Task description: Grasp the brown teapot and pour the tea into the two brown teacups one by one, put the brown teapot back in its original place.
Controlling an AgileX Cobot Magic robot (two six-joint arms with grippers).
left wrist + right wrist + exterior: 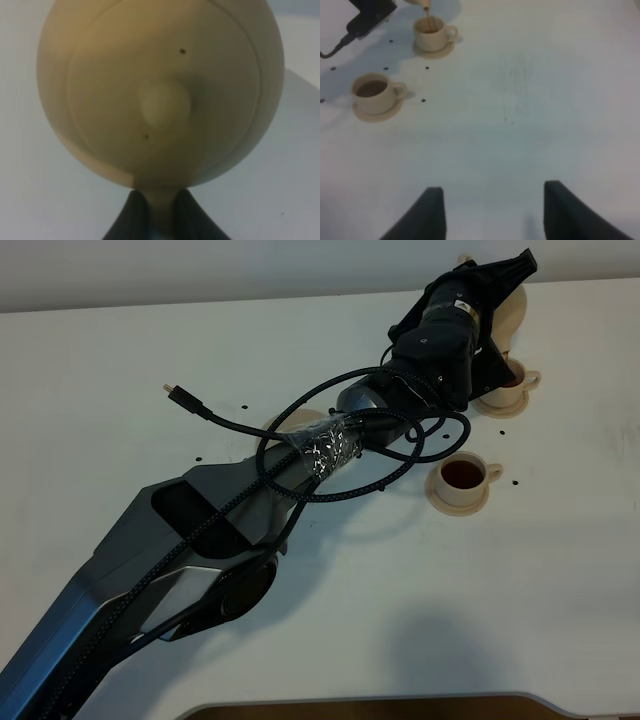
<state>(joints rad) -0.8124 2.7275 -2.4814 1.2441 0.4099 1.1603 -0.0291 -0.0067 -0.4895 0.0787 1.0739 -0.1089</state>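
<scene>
My left gripper (160, 212) is clamped on the loop handle of the brown teapot (160, 90), which I hold raised and tipped at the far right of the table (420, 600), with its spout above the far teacup (434, 32). A thin stream of tea (426, 15) runs from the spout into that cup, so I judge the second pour to be under way. The near teacup (374, 92), a little left of it, holds dark tea on its saucer, so the first pour looks done. My right gripper (490, 210) hangs with its fingers spread wide over bare table, holding nothing. What is left: finish this cup, bring the pot level, and carry it left to the round saucer (283, 422), which shows partly behind my arm's cables near the table's middle
</scene>
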